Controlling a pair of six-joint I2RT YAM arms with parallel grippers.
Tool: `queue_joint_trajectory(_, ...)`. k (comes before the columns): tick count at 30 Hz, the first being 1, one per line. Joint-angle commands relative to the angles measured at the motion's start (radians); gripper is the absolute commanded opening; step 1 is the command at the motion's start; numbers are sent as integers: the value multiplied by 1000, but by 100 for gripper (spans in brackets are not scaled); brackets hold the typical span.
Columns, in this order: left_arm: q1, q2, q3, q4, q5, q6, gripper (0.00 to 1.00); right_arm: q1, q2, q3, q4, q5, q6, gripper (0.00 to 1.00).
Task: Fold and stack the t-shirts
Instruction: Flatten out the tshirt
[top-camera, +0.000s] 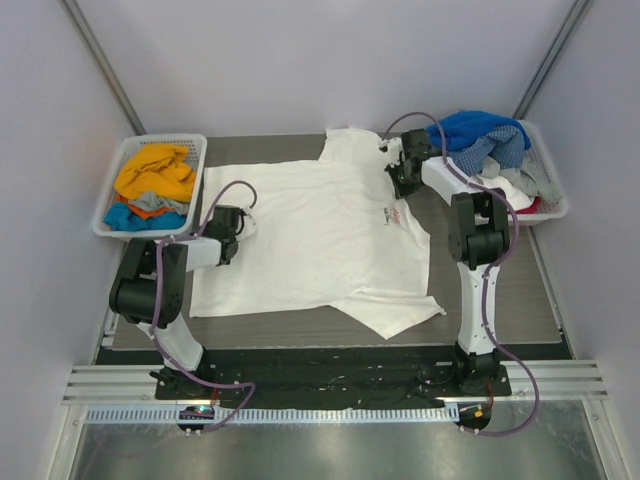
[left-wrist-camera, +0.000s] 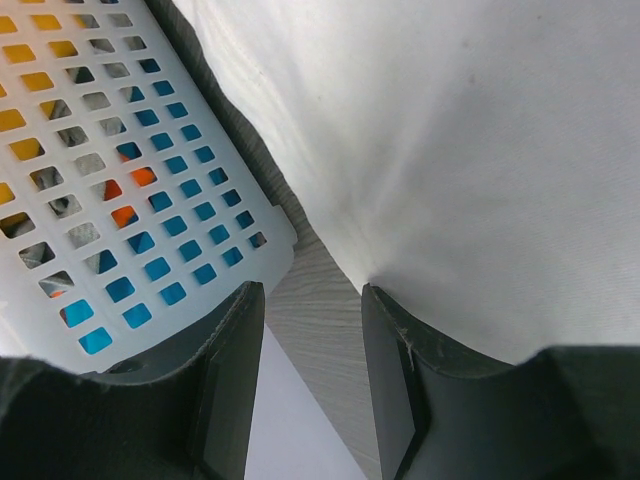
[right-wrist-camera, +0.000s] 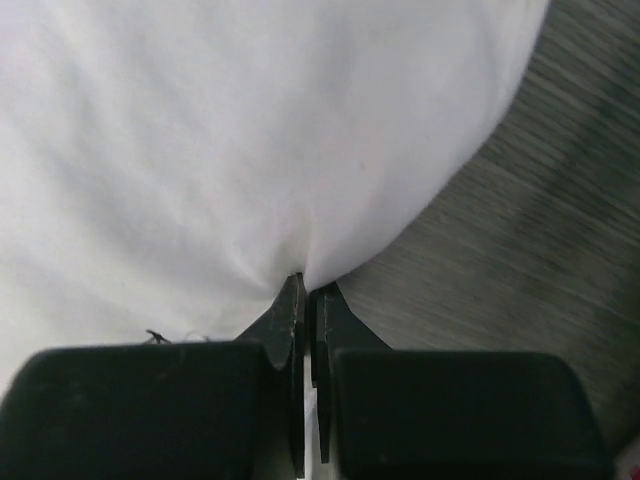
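Top external view: the white t-shirt (top-camera: 320, 235) lies spread, unfolded, across the table (top-camera: 500, 300); the right gripper (right-wrist-camera: 307, 290) pinches its far right edge; the left gripper (left-wrist-camera: 310, 295) gapes half-wide at its left edge; other t-shirts (top-camera: 155, 175) fill both baskets (top-camera: 113, 190); nothing stacked.

Pale, evenly lit walls (top-camera: 300, 60) enclose a dark wood-grain table (top-camera: 270, 330). Grey struts (top-camera: 100, 55) rise at the far corners. An aluminium rail (top-camera: 330, 380) and a shiny metal sheet (top-camera: 330, 450) border the near edge.

Before me the white t-shirt (top-camera: 310, 235) with a red chest logo (top-camera: 393, 214) lies spread flat, orange shirts (top-camera: 155, 172) heaped left, blue shirts (top-camera: 480, 130) right.
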Motion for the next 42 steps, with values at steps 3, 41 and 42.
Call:
queue_joint_trajectory(3, 6, -8, -2, 54, -2, 9, 48, 36, -161, -131, 95, 464, -87, 1)
queue_joint_trajectory(41, -41, -39, 96, -117, 133, -147, 46, 54, -261, -309, 92, 491, -115, 47)
queue_joint_trajectory(42, -44, -46, 98, -135, 143, -155, 46, 56, -302, -330, 93, 451, -118, 47)
